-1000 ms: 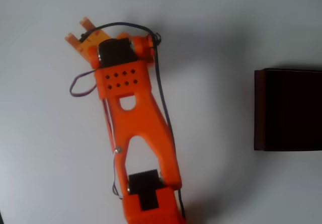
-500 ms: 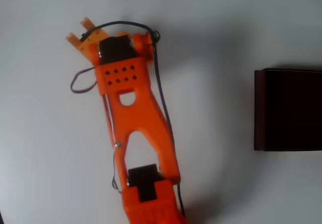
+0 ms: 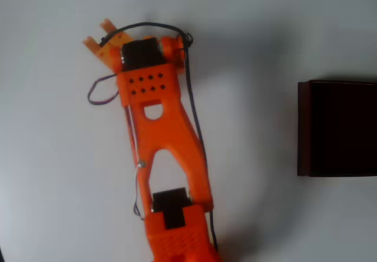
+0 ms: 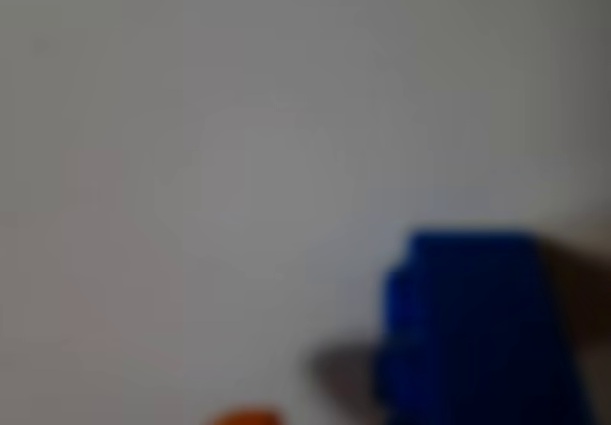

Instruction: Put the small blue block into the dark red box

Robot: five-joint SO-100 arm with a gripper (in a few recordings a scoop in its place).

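Observation:
In the wrist view the small blue block (image 4: 473, 334) looms large and blurred at the lower right, close to the camera, with an orange finger (image 4: 246, 416) just showing at the bottom edge. Seen from overhead, my orange gripper (image 3: 98, 33) points to the upper left, its two tips apart. The block is hidden beneath it, and the gripper appears open. The dark red box (image 3: 303, 126) stands at the right edge of the overhead view, far from the gripper, its inside almost black.
The orange arm (image 3: 165, 138) runs from the bottom centre up to the gripper, with a black cable (image 3: 191, 97) along its right side. Bare white table (image 3: 253, 50) lies between the arm and the box.
The gripper and forearm have shifted slightly up and to the right in the overhead view, mostly in the last half second. The box has not moved.

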